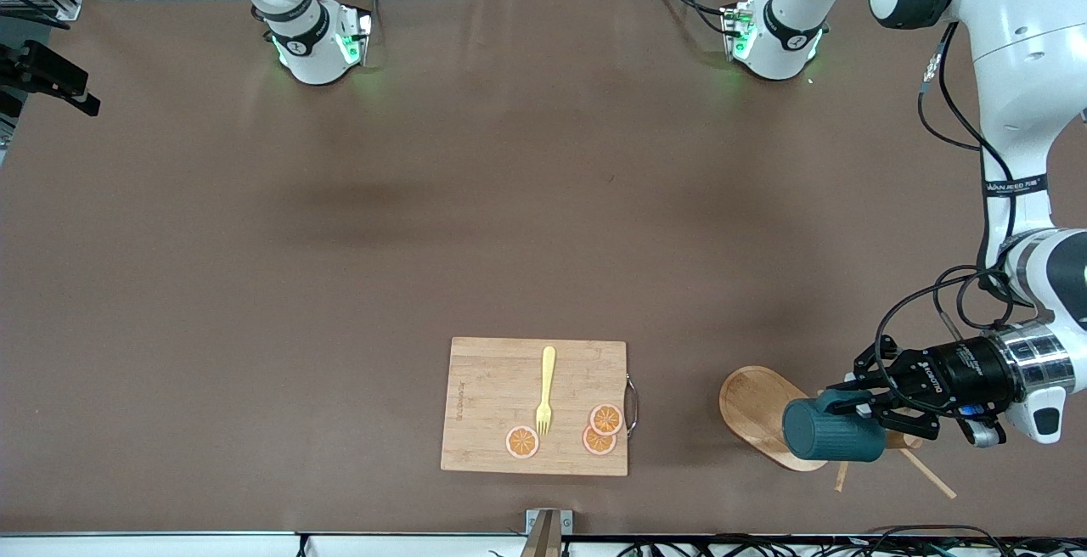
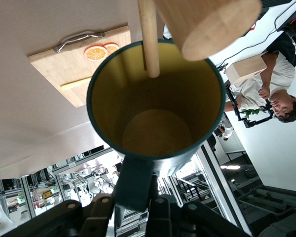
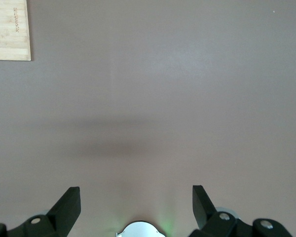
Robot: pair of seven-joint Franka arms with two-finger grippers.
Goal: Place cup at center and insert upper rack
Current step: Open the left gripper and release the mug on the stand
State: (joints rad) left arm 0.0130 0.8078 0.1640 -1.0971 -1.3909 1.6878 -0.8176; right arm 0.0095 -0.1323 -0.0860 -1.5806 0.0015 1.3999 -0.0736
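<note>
Nearest the front camera lies the cutting board (image 1: 509, 408), flat on the brown worktop (image 1: 340, 243), with a yellow fork (image 1: 545, 391) on it, three orange slices (image 1: 521, 442) along its nearer edge, and a metal handle (image 1: 631, 404) on the end facing my left arm. Toward my left arm's end of the worktop stands the upper rack (image 1: 751, 408), its oval wooden base on the surface and thin peg rods (image 1: 927, 472) showing past it. My left hand (image 1: 858, 408) is clamped shut on the handle of the cup (image 1: 828, 431), holding the teal cup on its side over the rack's base; in the left wrist view one peg (image 2: 149, 37) reaches into the cup's yellow mouth. My right hand (image 3: 136, 206) waits with its fingers spread wide, holding nothing, over bare worktop.
</note>
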